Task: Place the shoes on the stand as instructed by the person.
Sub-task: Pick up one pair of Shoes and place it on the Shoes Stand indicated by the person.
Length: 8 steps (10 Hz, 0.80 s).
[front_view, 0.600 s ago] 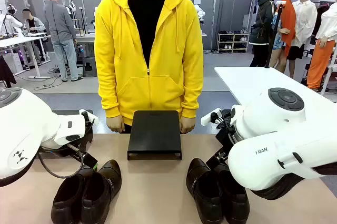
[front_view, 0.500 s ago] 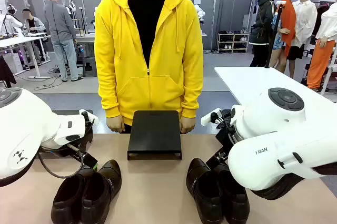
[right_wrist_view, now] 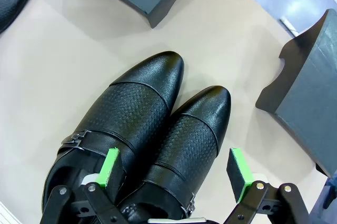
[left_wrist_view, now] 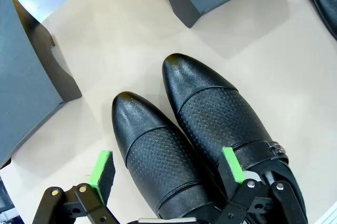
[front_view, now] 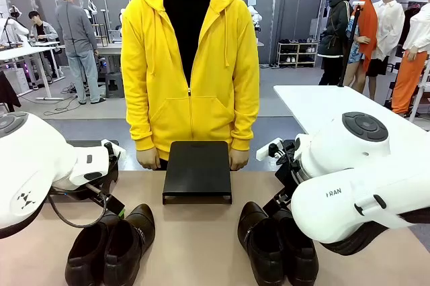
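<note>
Shoes (front_view: 111, 246) in two pairs, bare tabletop (front_view: 195, 246) between, stand (front_view: 197, 168) at far edge

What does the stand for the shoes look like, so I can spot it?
Find the person in the yellow hoodie across the table. Directly before them sits the stand: a flat matte black platform on short legs, unlike the glossy shoes nearer us.

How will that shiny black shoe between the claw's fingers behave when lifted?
Probably slippery: the shoe has a glossy toe. Likely fairly stiff, since its upper holds shape empty. Unlikely to roll; it sits flat on the table.
</note>
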Motion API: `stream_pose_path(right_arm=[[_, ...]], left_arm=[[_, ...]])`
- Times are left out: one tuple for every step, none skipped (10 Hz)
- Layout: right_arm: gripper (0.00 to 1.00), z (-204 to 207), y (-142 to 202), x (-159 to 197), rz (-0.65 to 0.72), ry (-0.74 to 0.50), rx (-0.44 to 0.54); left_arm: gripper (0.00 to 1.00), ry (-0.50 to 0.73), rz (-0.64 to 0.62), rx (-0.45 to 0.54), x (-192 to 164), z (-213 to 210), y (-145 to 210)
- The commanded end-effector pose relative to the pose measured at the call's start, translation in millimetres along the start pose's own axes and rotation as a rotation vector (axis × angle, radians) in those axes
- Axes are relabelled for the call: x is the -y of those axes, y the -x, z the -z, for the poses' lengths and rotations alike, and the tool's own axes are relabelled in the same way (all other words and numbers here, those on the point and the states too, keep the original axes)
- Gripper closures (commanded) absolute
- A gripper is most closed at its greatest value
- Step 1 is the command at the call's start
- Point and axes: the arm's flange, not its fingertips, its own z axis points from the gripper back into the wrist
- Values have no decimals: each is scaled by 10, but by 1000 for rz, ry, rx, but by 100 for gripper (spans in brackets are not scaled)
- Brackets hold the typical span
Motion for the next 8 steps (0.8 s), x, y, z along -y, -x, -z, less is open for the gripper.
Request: stream_pose_path(right_arm=[[0, 0, 0, 0, 2, 0, 0], [0, 0, 0, 0, 2, 0, 0], [0, 0, 0, 0, 2, 0, 0], [0, 0, 0, 0, 0, 0, 0], [0, -243, -130, 75, -7, 10, 25], [0, -462, -231, 147, -11, 2, 24], [0, -640, -308, 212, -21, -43, 9], [0, -788, -387, 292, -19, -61, 10]], left_arm=[[0, 0, 0, 0, -1, 0, 0], [0, 0, 0, 0, -1, 0, 0], [0, 0, 0, 0, -1, 0, 0], [0, 0, 0, 0, 0, 0, 0], [0, 56, 12, 46, -49, -221, -137], [0, 124, 6, 74, -122, -432, -252], [0, 231, -9, 100, -196, -643, -360], [0, 275, -15, 111, -294, -873, -434]])
